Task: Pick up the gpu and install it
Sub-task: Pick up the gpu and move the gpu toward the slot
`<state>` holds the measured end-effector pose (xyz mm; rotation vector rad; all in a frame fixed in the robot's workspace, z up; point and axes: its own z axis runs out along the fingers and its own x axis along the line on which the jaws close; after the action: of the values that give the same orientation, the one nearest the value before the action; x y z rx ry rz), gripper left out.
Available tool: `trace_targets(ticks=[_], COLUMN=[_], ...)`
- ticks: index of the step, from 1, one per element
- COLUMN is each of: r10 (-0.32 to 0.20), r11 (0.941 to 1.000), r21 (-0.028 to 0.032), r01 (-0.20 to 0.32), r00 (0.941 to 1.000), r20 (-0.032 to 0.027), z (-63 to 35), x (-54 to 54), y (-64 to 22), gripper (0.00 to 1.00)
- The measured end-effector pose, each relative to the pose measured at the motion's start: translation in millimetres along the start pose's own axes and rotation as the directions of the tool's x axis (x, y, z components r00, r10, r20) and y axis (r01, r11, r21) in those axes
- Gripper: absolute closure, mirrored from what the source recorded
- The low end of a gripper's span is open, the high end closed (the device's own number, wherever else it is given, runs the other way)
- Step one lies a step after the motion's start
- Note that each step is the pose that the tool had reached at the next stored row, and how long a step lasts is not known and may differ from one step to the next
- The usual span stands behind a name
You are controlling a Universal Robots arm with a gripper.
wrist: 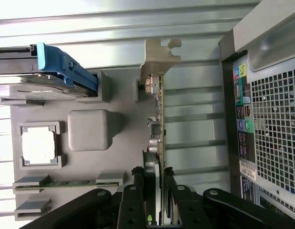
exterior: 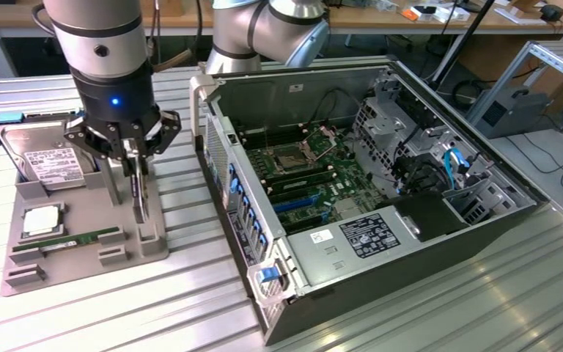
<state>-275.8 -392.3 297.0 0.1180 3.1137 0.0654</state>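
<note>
Exterior view, starting from the exterior view's left: a gray tray (exterior: 91,209) carries a hard drive (exterior: 52,163), a square chip (exterior: 42,220) and a narrow green memory stick (exterior: 78,239). At the tray's edge nearest the computer, my gripper (exterior: 137,163) points straight down around the gpu (exterior: 141,196), which stands on its thin edge directly between my fingertips. I cannot tell whether its lower end is seated in the tray slot. Toward the exterior view's right, well apart from the card, the open computer case (exterior: 292,88) lies on its side with the motherboard (exterior: 306,172) exposed.

Wrist view adds what that angle hides. My fingers (wrist: 137,191) press against both faces of the gpu (wrist: 160,124), so my gripper (wrist: 154,188) is clamped on the card near one end. The silver bracket (wrist: 157,59) sits at the card's far end, away from my grip. Beside the card, the case's rear panel (wrist: 276,129) shows its coloured ports (wrist: 242,95) and vent grille.
</note>
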Motion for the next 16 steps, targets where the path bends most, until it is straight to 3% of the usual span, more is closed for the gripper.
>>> trace_targets(ticks=[16], r10=[0.000], r11=[1.0000], r21=[-0.0001], r01=[0.000], r00=[1.0000], r20=[0.0000], z=[-14.8], x=[-0.3], y=[0.6], gripper=[0.73])
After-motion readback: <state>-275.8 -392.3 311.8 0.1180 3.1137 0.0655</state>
